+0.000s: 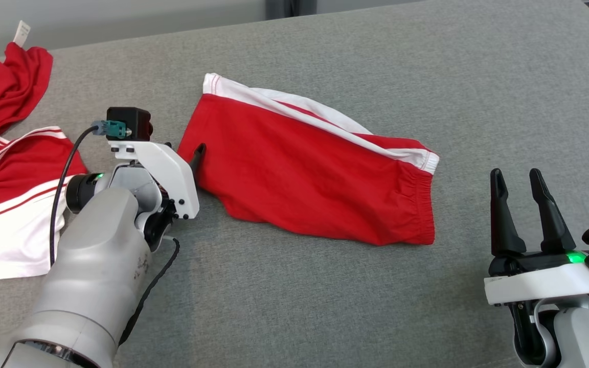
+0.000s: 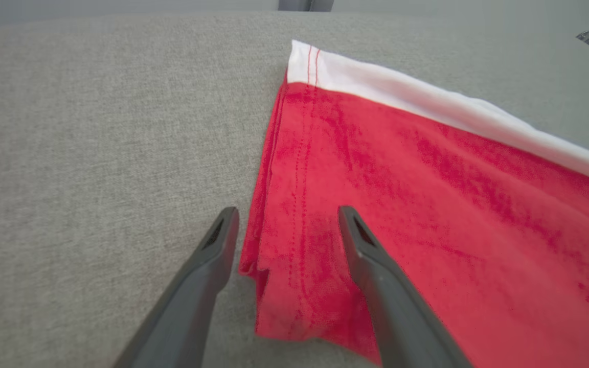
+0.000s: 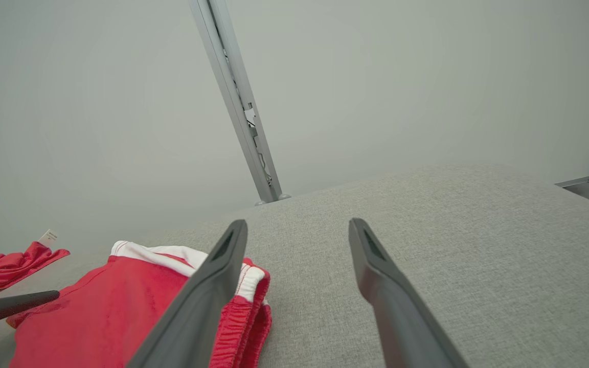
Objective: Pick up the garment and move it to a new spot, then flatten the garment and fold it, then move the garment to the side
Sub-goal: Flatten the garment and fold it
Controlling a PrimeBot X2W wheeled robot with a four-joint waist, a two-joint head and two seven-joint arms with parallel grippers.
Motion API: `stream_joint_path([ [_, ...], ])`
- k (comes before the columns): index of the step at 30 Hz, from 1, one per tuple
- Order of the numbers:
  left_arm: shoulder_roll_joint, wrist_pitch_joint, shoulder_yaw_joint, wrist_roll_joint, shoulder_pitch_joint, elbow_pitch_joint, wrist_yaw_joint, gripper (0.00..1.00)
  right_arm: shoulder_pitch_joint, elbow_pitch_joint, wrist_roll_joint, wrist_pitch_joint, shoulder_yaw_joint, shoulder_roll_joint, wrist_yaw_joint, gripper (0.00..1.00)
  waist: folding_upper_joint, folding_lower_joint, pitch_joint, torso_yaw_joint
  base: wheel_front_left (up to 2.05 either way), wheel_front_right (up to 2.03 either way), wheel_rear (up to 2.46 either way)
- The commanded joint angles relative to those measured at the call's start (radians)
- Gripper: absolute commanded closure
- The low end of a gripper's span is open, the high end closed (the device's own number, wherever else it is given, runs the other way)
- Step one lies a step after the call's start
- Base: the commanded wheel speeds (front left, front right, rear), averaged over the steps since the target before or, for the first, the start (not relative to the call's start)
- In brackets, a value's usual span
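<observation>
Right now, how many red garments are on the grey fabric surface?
2 for certain: folded red shorts with white stripe at centre; crumpled red-and-white clothing at the left edge, which may hide more pieces.

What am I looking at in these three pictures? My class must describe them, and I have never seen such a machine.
This is a two-armed robot seen through its own cameras. One picture looks down from its head; the other two come from each wrist, looking along that arm's two dark fingers. On the grey fabric surface lie red shorts with a white stripe, and more red-and-white clothes to the robot's left. The left gripper is open, its fingers straddling a corner of the shorts. The right gripper is open too, off to the side. Nothing is held.
</observation>
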Motion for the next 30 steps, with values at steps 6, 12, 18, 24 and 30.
stream_joint_path([
  [6, 0.022, 0.034, 0.015, -0.024, 0.037, 0.020, 0.025, 0.00, 0.014, -0.021, 0.010, -0.001, 0.002, -0.005, 0.000, 0.00, 0.0000, 0.0000, 0.005, -0.030, 0.00, 0.00, 0.00],
  [12, 0.024, 0.059, 0.013, -0.034, 0.072, 0.030, 0.025, 0.59, 0.021, -0.036, 0.015, -0.001, -0.002, -0.005, 0.000, 0.00, 0.0000, 0.0000, 0.002, -0.040, 0.00, 0.00, 0.00],
  [18, 0.005, 0.048, -0.005, -0.042, 0.102, 0.004, 0.007, 1.00, 0.024, -0.044, 0.014, -0.001, -0.011, -0.005, 0.000, 0.00, 0.0000, 0.0000, -0.014, -0.025, 0.00, 0.00, 0.00],
  [24, -0.007, -0.011, -0.005, -0.063, 0.127, -0.046, 0.000, 1.00, 0.036, -0.039, 0.008, -0.001, -0.014, -0.005, 0.000, 0.00, 0.0000, 0.0000, -0.040, 0.008, 0.00, 0.00, 0.00],
  [30, -0.017, -0.068, -0.009, -0.104, 0.198, -0.144, -0.002, 1.00, 0.054, -0.036, -0.005, -0.001, -0.026, -0.005, 0.000, 0.00, 0.0000, 0.0000, -0.076, 0.055, 0.00, 0.00, 0.00],
])
